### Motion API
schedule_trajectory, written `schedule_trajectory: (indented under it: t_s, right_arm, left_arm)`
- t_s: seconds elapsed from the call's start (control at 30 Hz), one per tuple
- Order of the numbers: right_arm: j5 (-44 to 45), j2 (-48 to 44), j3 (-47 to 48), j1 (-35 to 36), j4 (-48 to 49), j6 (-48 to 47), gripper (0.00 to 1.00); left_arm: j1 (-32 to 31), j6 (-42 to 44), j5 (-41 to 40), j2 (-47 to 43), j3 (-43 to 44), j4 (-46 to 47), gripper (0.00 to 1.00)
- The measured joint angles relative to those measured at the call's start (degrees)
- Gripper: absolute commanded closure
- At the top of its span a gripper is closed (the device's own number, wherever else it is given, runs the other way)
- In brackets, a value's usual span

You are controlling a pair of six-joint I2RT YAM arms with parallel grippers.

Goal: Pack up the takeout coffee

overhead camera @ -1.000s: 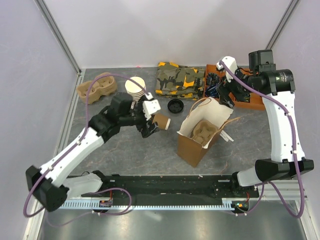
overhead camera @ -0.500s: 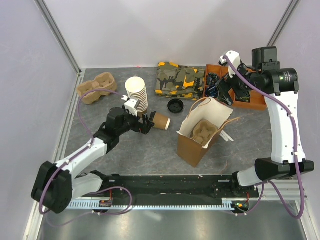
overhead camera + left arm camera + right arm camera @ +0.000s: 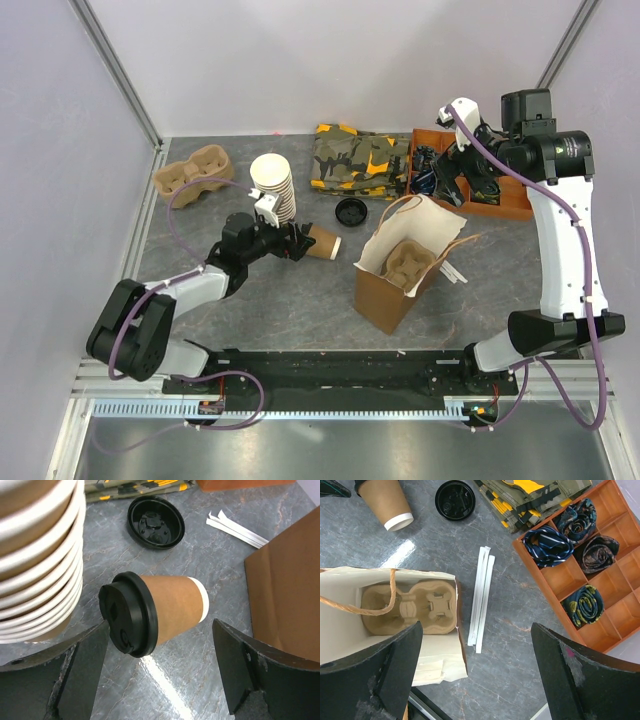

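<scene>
The takeout coffee [image 3: 322, 243], a brown paper cup with a black lid, lies on its side on the grey table, lid end toward the left arm. In the left wrist view the cup [image 3: 172, 610] rests just beyond my left gripper [image 3: 160, 672], which is open, with its fingers apart on either side of the lid end. My left gripper [image 3: 292, 243] is low over the table. My right gripper [image 3: 448, 185] hangs high at the back right, open and holding nothing. In the right wrist view the right gripper [image 3: 475, 675] looks down on the open brown paper bag [image 3: 340, 605] and the cup [image 3: 385, 500].
A tall stack of lidless cups [image 3: 272, 185] stands just left of the coffee. A loose black lid [image 3: 350, 211] lies behind it. The bag [image 3: 385, 290] holds a cardboard carrier [image 3: 408, 262]. White straws [image 3: 482, 600], an orange tray of rolled ties [image 3: 500, 205], camouflage cloth [image 3: 360, 160] and another carrier [image 3: 195, 172] lie around.
The left arm has folded down and back toward the left, with its gripper still at the cup's lid end. The cup has stayed on its side. The right arm has shifted slightly.
</scene>
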Motion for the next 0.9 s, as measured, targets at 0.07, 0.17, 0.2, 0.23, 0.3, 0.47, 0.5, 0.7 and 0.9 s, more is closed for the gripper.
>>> schedule_trajectory:
  t_s: [0.07,0.17,0.2,0.23,0.3,0.47,0.5,0.7,0.9]
  right_arm:
    - [0.2,0.0,0.0,0.0,0.0,0.0,0.02]
    - [0.4,0.2,0.0,0.0,0.0,0.0,0.02]
    - [0.4,0.2,0.0,0.0,0.0,0.0,0.02]
    - [0.6,0.3,0.0,0.0,0.0,0.0,0.02]
    - [0.7,0.4,0.0,0.0,0.0,0.0,0.02]
    - [0.9,0.8,0.0,0.0,0.0,0.0,0.02]
    - [0.9,0.8,0.0,0.0,0.0,0.0,0.02]
    - [1.4,1.0,0.0,0.0,0.0,-0.1,0.02]
    - [1.4,1.0,0.0,0.0,0.0,-0.1,0.02]
  left_arm:
    - [0.0,-0.9,-0.1,1.5,-0.1,1.2,0.12]
    - [0.0,-1.7,-0.1,3.4,-0.4,2.8,0.14]
    - [0.0,-1.9,0.0,3.8,-0.6,3.3,0.14]
    - [0.0,-2.0,0.0,4.2,-0.7,3.7,0.14]
    - [0.0,-2.4,0.0,4.9,-0.8,4.5,0.15]
    - [0.0,-3.1,0.0,6.0,-1.6,6.3,0.18]
    - [0.0,-3.3,0.0,6.2,-1.7,6.6,0.18]
    - [0.0,-4.5,0.0,7.3,-2.3,8.0,0.3]
    - [0.0,-5.0,0.1,7.3,-2.7,8.7,0.44]
